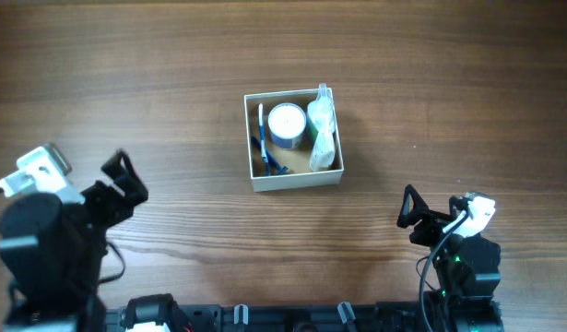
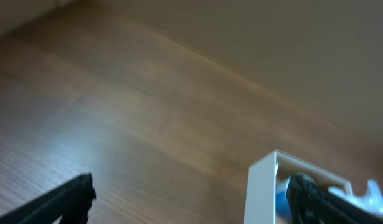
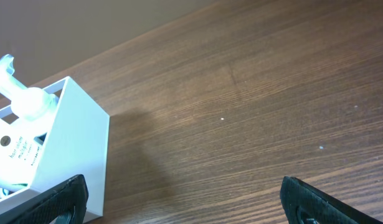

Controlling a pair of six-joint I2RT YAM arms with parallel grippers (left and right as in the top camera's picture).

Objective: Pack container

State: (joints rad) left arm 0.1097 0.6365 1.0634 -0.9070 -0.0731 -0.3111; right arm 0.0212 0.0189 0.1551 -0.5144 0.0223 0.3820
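Observation:
The container is a square shallow cardboard box with white walls, at the table's middle. Inside it lie a round white-lidded blue jar, a white spray bottle on the right and a blue-and-white pen-like item on the left. My left gripper is open and empty, well left of the box; its wrist view shows the box's corner at the lower right. My right gripper is open and empty, right of and nearer than the box, whose wall fills its wrist view's left.
Bare wooden table lies on all sides of the box. The arm bases stand at the near edge, left and right.

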